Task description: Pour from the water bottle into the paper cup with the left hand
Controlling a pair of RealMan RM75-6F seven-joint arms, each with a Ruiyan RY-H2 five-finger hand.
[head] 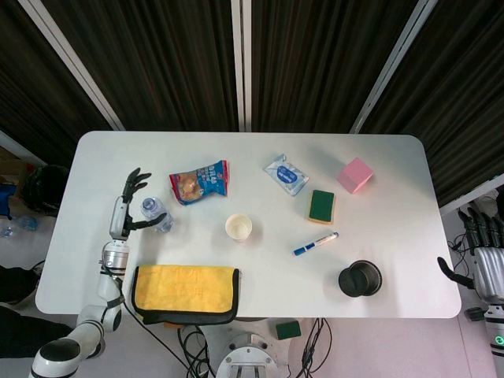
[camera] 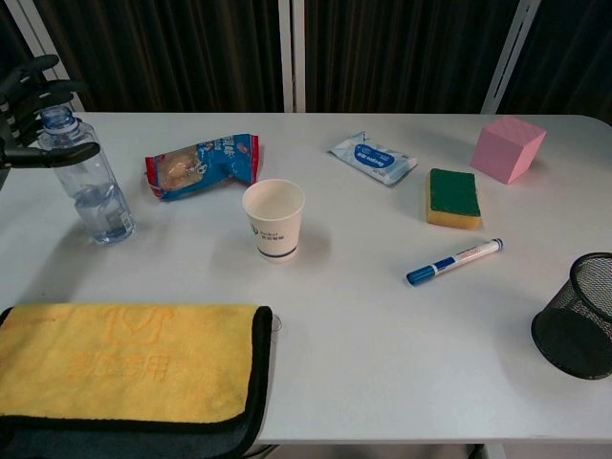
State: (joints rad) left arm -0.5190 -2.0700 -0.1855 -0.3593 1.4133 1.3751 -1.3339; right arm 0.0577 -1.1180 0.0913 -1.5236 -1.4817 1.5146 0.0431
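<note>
Your left hand [head: 124, 206] sits just left of the water bottle [camera: 88, 182], fingers [camera: 46, 153] spread wide and holding nothing. The bottle stands upright, uncapped, at the counter's [head: 378, 197] left, part-filled with water. The paper cup [camera: 273, 218] stands open, apparently empty, well right of it. Your right hand [head: 487, 260] hangs off the counter, fingers open.
</note>
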